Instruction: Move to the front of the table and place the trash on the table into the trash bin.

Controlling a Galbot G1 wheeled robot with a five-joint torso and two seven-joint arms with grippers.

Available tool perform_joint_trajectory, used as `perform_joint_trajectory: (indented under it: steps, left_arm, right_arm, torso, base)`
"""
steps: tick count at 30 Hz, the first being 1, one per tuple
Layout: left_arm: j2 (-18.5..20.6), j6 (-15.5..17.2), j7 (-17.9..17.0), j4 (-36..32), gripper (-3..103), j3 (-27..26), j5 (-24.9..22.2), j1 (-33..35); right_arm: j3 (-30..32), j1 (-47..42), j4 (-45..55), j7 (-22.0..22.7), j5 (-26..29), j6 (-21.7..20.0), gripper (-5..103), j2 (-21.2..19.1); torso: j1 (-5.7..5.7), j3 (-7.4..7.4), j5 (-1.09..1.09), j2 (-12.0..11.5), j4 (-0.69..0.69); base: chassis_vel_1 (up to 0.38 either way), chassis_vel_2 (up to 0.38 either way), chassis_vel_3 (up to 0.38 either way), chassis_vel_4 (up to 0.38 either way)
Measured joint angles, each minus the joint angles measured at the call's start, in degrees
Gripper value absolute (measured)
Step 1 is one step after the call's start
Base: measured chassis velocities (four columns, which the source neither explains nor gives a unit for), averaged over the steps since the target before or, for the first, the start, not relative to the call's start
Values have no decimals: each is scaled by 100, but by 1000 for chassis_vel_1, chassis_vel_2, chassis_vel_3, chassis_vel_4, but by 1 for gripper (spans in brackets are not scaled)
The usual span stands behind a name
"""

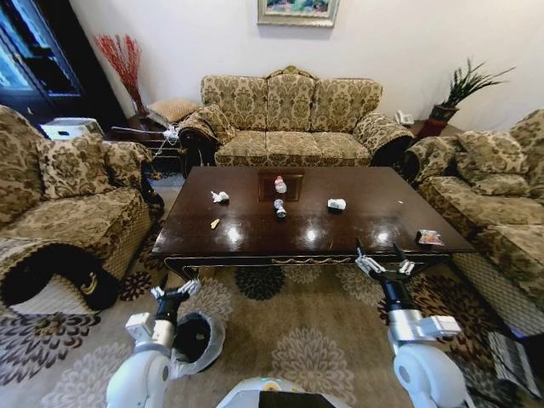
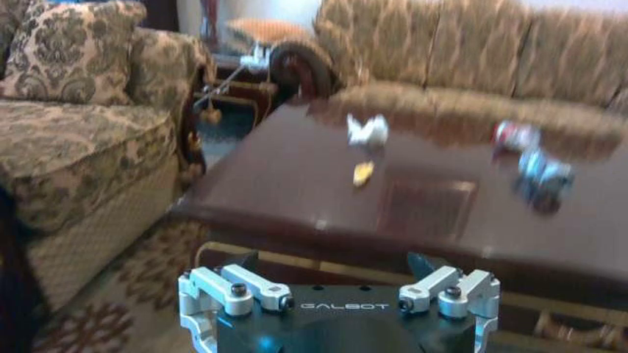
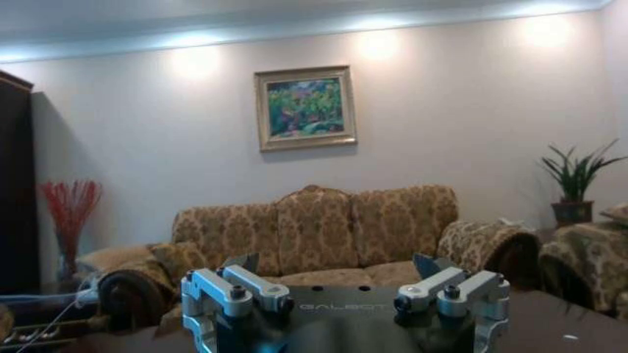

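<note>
1. The robot faces the long near edge of the surface [image 1: 255,242], a glossy dark-brown coffee table ringed by patterned sofas, so the approach part of the task looks largely done.
2. The trash lies scattered on top, well apart from piece to piece: a crumpled white paper [image 1: 220,196] and a small yellowish scrap [image 1: 215,223] on the left, a crushed bottle with a red-white label [image 1: 280,184] on the square inlay, a second small crushed item [image 1: 280,206] just nearer, a white wrapper [image 1: 337,204] right of centre, and a colourful snack packet [image 1: 429,237] at the near right corner.
3. The trash bin [image 1: 197,341], lined with a whitish bag, stands on the carpet on the near left, just beside the left arm, probably so that a picked scrap needs only a short carry.
4. The left hand [image 1: 175,291] hangs low in front of the near left edge, fingers spread wide and holding nothing; its wrist view looks across the surface at the paper and scrap.
5. The right hand [image 1: 384,264] hovers at the near edge toward the right, also wide apart and empty, its camera aimed level at the far sofa and the wall.
6. No piece has yet been lifted.
</note>
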Motion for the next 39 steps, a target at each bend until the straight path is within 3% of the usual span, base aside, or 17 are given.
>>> perform_joint_trajectory:
  steps: [6, 14, 15, 18, 22, 31, 39]
  left_arm:
    - [134, -115, -32, 822, 100, -76, 172, -55]
    - [332, -358, -174, 2818, 100, -1, 489, -577]
    - [332, -358, -174, 2818, 100, -1, 489, -577]
    - [619, -394, -204, 3658, 100, 20, 558, -1021]
    - [826, -426, -247, 4105, 100, 33, 576, -1322]
    - [1475, -781, -360, 5777, 100, 75, 922, -2130]
    - [1827, -1223, -113, 7096, 100, 203, 742, -2631]
  right_arm:
    - [20, 55, -191, 6, 6, 140, 100, -10]
    - [37, 63, -472, 17, -68, 337, 100, -31]
    - [37, 63, -472, 17, -68, 337, 100, -31]
    - [51, 69, -508, -39, -91, 272, 100, -77]
    - [44, 82, -494, -54, -103, 208, 100, -83]
    - [46, -3, -429, -106, -132, 179, 100, -88]
    - [45, -48, -431, -115, -162, 174, 100, -64]
  torso:
    - [1, 1, -2, 0, -1]
    - [-2, 0, -9, 1, -1]
    - [-2, 0, -9, 1, -1]
    - [0, 1, -5, 0, -1]
    - [2, 1, -7, 0, -2]
    - [1, 1, -8, 0, -1]
    - [1, 1, -7, 0, 0]
  base:
    - [-30, -39, 18, 26]
    - [57, -9, -51, 28]
    - [0, 0, 0, 0]
    - [0, 0, 0, 0]
    - [0, 0, 0, 0]
    - [0, 0, 0, 0]
    - [0, 0, 0, 0]
